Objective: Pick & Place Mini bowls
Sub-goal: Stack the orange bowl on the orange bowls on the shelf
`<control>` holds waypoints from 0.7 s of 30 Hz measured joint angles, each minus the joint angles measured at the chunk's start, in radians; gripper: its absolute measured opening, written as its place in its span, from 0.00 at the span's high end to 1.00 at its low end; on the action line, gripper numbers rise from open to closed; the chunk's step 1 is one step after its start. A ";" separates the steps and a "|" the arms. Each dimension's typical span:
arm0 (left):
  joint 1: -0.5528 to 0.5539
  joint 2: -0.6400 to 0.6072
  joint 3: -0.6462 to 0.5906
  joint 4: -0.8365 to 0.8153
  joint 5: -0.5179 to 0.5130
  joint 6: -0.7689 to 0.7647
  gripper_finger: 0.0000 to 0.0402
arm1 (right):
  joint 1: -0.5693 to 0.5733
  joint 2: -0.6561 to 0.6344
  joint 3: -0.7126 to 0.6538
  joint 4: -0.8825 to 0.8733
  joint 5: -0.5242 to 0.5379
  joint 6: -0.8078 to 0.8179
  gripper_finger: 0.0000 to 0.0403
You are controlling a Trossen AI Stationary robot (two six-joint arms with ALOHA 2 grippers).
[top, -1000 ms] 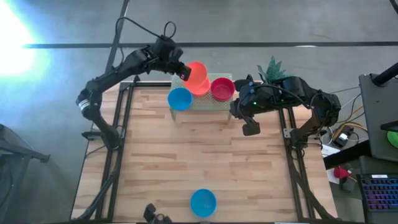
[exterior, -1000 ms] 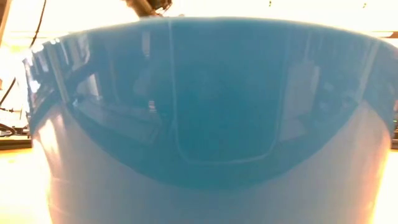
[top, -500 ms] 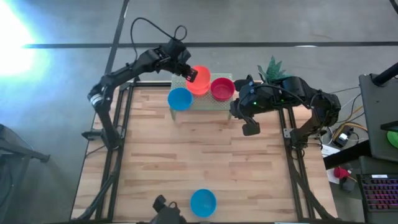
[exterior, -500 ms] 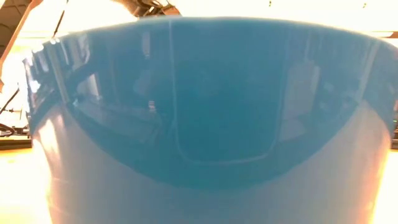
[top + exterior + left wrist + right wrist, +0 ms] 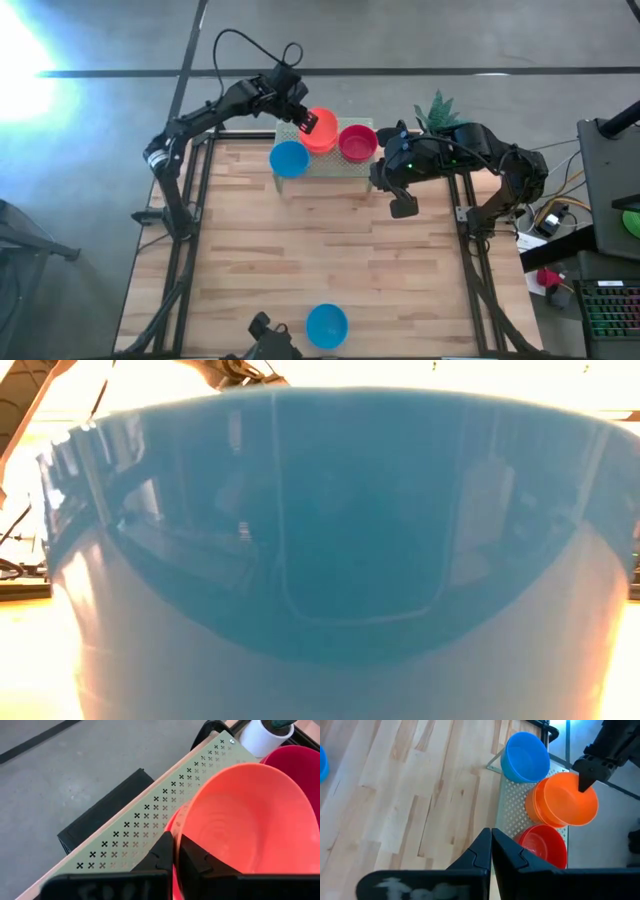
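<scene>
Left tool clenched on rim of orange mini bowl, nested atop orange stack on perforated tray at desk far edge. Blue bowl and red bowl flank stack. Second blue bowl near front edge. Right tool clenched, empty, above desk.

Perforated tray sits at the far edge of the surface. On it, left to right: one mini bowl, a stacked pair, another bowl. Potted plant stands right of the tray. A lone bowl lies at the near edge.
</scene>
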 joint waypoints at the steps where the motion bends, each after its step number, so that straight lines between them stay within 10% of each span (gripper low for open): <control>1: 0.000 -0.001 0.000 0.000 0.000 0.001 0.97 | 0.000 0.000 0.000 0.000 0.000 -0.004 0.98; 21: 0.000 -0.007 0.073 0.001 0.002 0.037 0.77 | 0.000 0.000 0.000 0.000 0.000 -0.014 0.98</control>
